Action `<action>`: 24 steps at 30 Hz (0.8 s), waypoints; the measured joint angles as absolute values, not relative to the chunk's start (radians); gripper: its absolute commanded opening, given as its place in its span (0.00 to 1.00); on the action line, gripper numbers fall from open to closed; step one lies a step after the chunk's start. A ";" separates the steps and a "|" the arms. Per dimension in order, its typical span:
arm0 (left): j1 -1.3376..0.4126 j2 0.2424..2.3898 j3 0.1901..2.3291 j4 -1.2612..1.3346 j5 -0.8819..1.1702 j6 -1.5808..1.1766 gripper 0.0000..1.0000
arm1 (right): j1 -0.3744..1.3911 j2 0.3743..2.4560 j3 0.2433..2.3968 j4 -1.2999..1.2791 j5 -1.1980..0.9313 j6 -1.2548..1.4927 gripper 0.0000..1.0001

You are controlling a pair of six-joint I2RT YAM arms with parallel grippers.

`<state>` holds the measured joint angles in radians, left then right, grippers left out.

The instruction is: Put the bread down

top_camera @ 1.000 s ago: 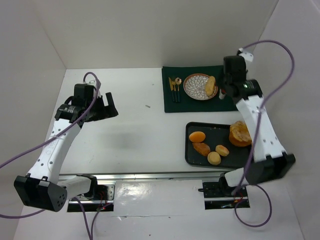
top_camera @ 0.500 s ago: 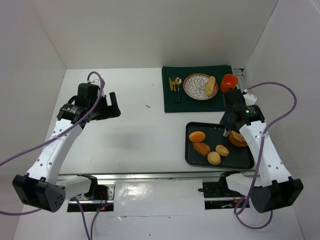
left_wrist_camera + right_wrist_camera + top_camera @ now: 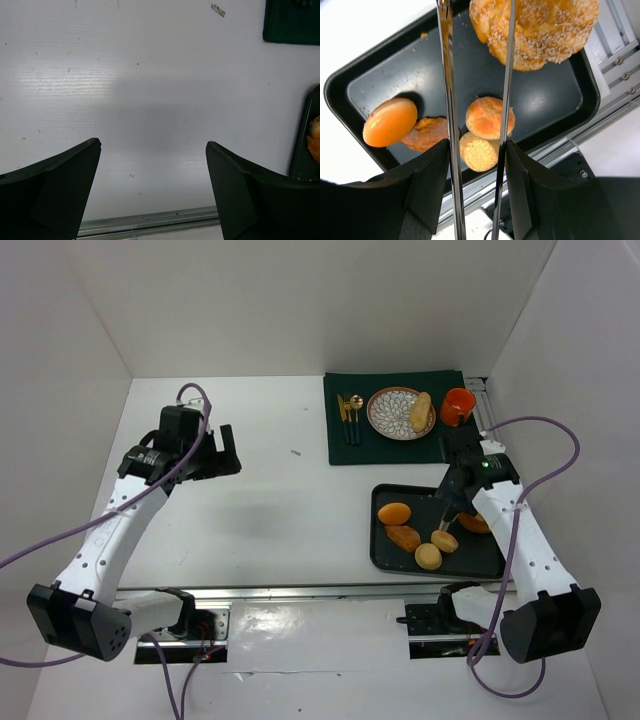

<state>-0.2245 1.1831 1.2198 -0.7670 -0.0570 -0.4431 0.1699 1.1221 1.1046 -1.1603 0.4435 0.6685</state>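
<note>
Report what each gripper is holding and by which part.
The right gripper squeezes metal tongs, its fingers pressing the outside of both tong arms near their rear end. The left gripper is open and holds nothing.

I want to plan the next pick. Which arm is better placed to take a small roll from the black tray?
Right. The right gripper holds tongs above the black tray, tips near a small round roll. The left gripper hangs open over the white table, away from the tray.
</note>
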 measured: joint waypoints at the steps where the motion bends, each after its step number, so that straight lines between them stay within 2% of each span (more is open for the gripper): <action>1: -0.224 1.185 1.220 -0.767 -0.060 -0.443 1.00 | 0.170 1.123 1.103 -1.162 0.437 0.669 0.54; 24: -0.234 1.196 1.233 -0.770 -0.102 -0.443 1.00 | 0.170 1.034 1.103 -1.211 0.408 0.717 0.52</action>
